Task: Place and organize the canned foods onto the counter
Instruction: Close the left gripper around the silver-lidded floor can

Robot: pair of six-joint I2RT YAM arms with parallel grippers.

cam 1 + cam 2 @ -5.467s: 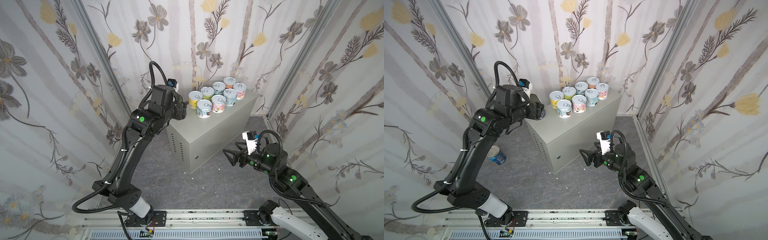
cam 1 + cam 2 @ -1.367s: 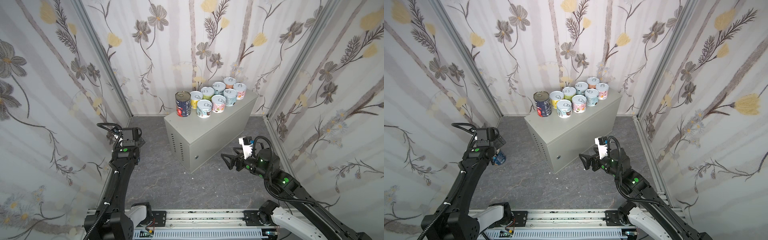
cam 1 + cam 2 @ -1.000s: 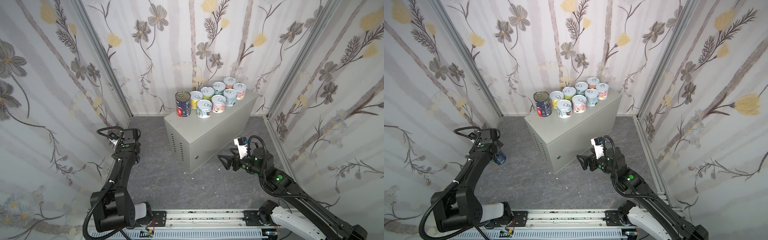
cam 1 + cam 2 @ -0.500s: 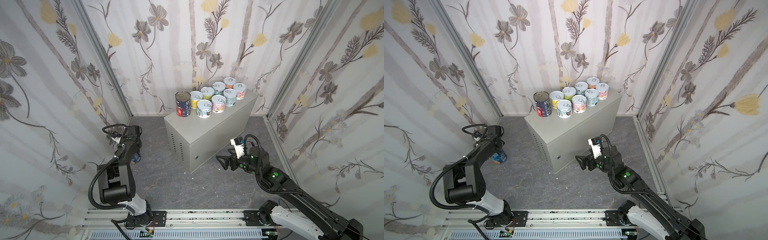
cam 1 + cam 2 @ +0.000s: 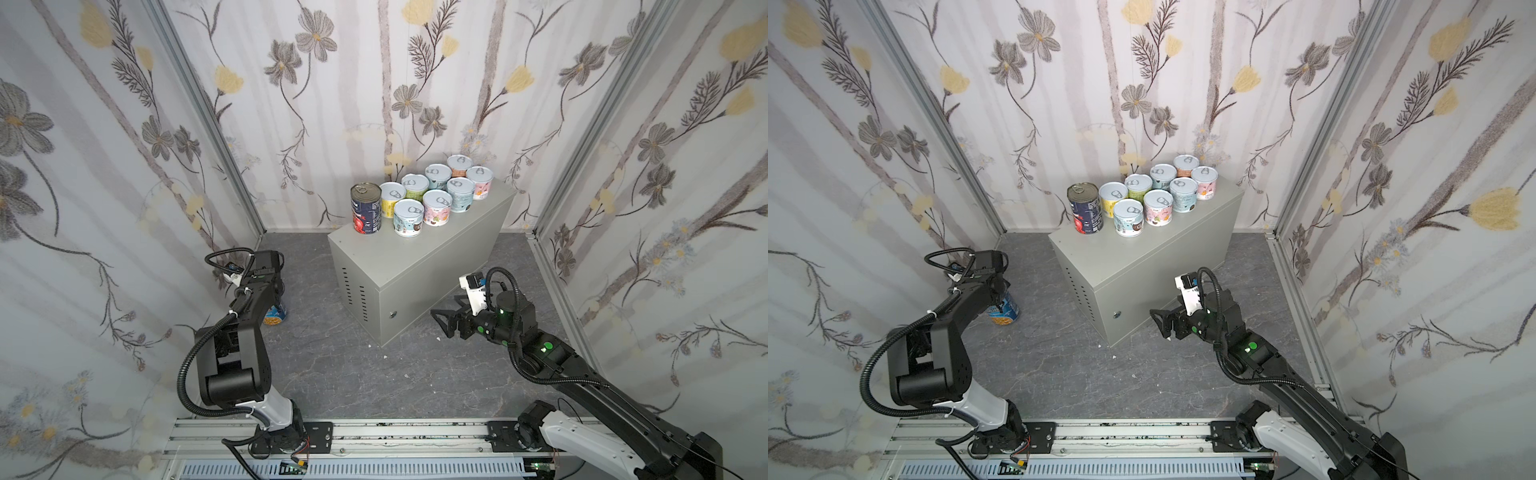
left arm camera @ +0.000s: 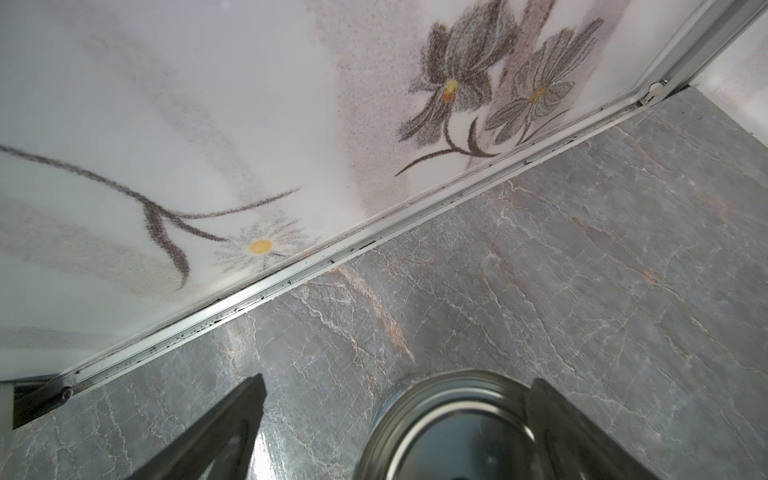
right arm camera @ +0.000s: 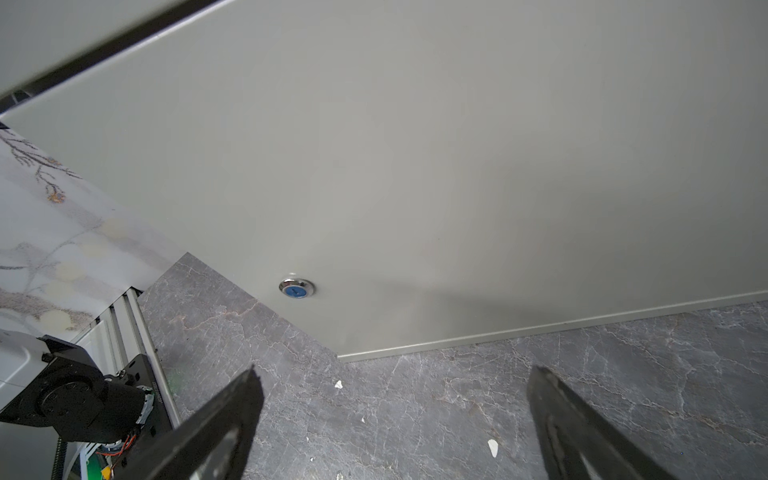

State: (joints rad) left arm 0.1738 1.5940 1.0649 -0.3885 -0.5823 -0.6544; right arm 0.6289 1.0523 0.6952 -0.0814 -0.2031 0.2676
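Nearly done: nine labelled cans (image 5: 437,208) top your grey-beige metal cabinet (image 5: 419,266); one tall blue can (image 5: 1005,311) stands below, at its nine o'clock. Your left gripper (image 6: 397,378) gapes over it; your right gripper (image 7: 395,370) gapes empty.

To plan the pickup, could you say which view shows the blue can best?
A top view: the blue can shows its label. In a top view the arm hides more. Left wrist: only its lid; right wrist: nothing.
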